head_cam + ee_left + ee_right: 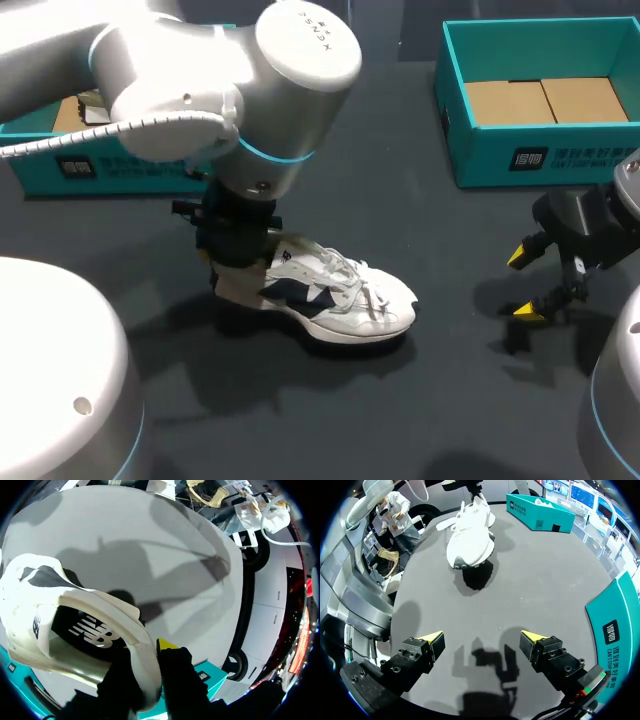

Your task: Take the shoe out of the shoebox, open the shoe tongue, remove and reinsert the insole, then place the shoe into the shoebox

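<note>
Held above the table (430,400) outside its shoebox (540,150), the shoe (340,290) is clamped at the heel by the left gripper (150,650), seemingly to set it down on the table; the right gripper (481,637) is held open, well apart.

One shoe (345,300); two teal boxes (30,168) (480,150); two yellow-tipped grippers (150,650) (522,283).

Head cam: we're looking down on the desk (430,180) from above and behind the robot, getting the whole workspace. Left wrist cam: we're sitting tight against the shoe (60,625), peering over its heel collar across the desk. Right wrist cam: we're hovering near the desk, facing the shoe's toe from well apart. All three are sharing that shoe.
</note>
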Tool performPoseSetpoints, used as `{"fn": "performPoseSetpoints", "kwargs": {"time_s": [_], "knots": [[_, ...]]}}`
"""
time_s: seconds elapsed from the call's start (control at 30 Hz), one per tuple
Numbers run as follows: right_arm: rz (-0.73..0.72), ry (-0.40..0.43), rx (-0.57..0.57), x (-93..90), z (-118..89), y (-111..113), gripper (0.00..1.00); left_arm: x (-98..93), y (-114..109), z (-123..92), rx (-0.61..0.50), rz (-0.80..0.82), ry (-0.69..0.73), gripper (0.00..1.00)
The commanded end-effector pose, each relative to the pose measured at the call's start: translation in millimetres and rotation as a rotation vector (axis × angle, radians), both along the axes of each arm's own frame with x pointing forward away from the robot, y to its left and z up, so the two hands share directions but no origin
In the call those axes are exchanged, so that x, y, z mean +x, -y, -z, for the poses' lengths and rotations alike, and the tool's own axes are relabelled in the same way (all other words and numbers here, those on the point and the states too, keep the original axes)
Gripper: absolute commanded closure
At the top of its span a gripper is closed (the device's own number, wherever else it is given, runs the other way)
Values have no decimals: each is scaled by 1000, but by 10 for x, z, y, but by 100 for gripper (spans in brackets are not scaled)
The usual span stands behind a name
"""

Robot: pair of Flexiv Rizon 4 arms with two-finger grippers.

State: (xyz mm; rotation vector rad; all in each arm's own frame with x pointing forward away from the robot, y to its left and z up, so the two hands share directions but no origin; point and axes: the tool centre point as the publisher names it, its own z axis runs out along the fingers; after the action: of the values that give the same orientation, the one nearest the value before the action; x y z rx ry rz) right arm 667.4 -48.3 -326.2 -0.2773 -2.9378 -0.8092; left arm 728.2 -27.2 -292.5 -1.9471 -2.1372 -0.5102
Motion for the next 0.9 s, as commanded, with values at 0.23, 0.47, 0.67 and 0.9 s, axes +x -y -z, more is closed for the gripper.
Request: {"fn": "performPoseSetpoints", "kwargs": {"time_s": [0.23,0.47,0.67,0.9], "knots": [[1,2,-2,-13,-2,3,0,19,269,260,20,11,22,100],[1,2,-2,-13,-2,3,0,20,390,386,13,27,39,100],[1,2,-2,-13,-2,3,0,29,456,444,8,34,44,100],[1,2,-2,-13,-2,3,0,2,485,517,8,47,46,100]]}}
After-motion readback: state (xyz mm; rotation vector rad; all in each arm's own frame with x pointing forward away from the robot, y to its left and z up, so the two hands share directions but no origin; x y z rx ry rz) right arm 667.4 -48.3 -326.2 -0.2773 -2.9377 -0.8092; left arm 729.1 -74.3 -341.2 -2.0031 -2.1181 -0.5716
